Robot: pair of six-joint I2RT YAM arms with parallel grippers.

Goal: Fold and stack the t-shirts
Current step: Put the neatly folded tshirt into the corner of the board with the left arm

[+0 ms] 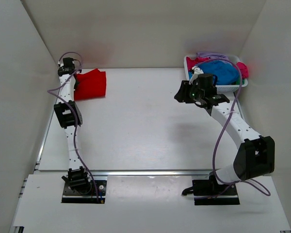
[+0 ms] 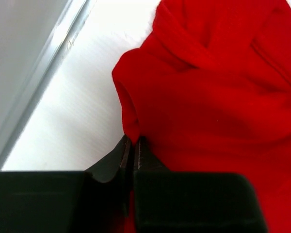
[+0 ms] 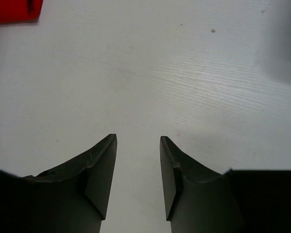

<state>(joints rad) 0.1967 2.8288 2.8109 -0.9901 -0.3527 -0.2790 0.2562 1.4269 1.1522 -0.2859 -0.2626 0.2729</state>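
Observation:
A bright red t-shirt (image 1: 92, 84) lies roughly folded at the far left of the table. It fills the right half of the left wrist view (image 2: 213, 82). My left gripper (image 1: 76, 80) is at the shirt's left edge, and its jaws (image 2: 132, 141) are shut on a fold of the red cloth. My right gripper (image 1: 181, 93) hangs open and empty above bare table (image 3: 138, 138), just left of the basket. A blue t-shirt (image 1: 218, 72), a magenta-pink one (image 1: 199, 61) and a lavender one (image 1: 211, 56) are piled in the basket. A corner of the red shirt (image 3: 12, 9) shows in the right wrist view.
The white mesh basket (image 1: 233, 88) stands in the back right corner. White walls close in the table on the left, back and right. A metal rail (image 2: 48, 63) runs along the table's left edge beside the red shirt.

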